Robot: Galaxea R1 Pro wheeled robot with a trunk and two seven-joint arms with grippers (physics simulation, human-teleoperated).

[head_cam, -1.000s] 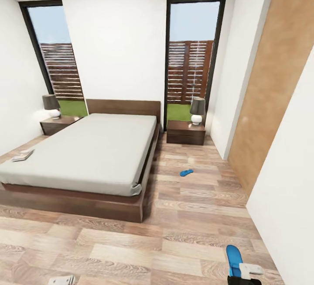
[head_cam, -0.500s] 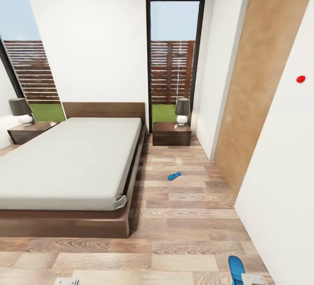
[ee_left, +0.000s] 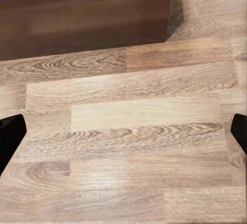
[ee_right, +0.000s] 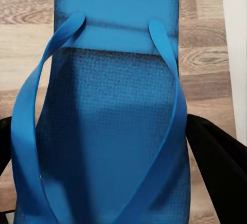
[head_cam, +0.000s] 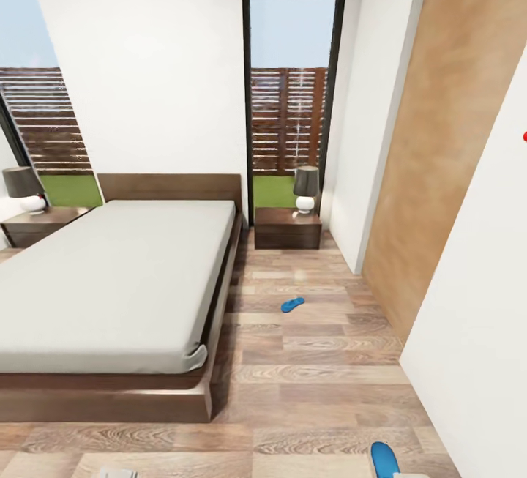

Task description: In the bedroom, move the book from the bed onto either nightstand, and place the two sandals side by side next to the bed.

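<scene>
1. Right gripper (ee_right: 110,131) is clamped on a flat bright blue flip-flop sandal (ee_right: 110,105): in the right wrist view its black fingers (ee_right: 216,157) sit against both long edges of the sole, straps facing the camera, above the plank floor.
2. In the head view that held sandal (head_cam: 382,458) shows at about 5 o'clock, at the lower edge, over the light wood-plank floor (head_cam: 315,390).
3. Left gripper (ee_left: 123,131) is spread wide, its two dark fingertips (ee_left: 10,136) at opposite edges of the left wrist view with bare planks between them and the bed's dark wood base (ee_left: 82,23) beyond.
4. A second blue flip-flop sandal (head_cam: 293,304) lies on the floor near the centre of the head view, well apart from the held one, between the bed and the brown wooden door (head_cam: 446,141).
5. A large low platform bed with a plain light-grey mattress (head_cam: 110,273) fills the 9 o'clock side.
6. One low dark brown nightstand (head_cam: 287,228) stands at 12 o'clock just beside the bed's headboard, carrying a grey-shaded lamp with a white base (head_cam: 306,189).
7. The other dark brown nightstand (head_cam: 36,223) sits at 10 o'clock, with a matching lamp (head_cam: 25,190).
8. Tall black-framed windows (head_cam: 289,90) stand behind the nightstands.
</scene>
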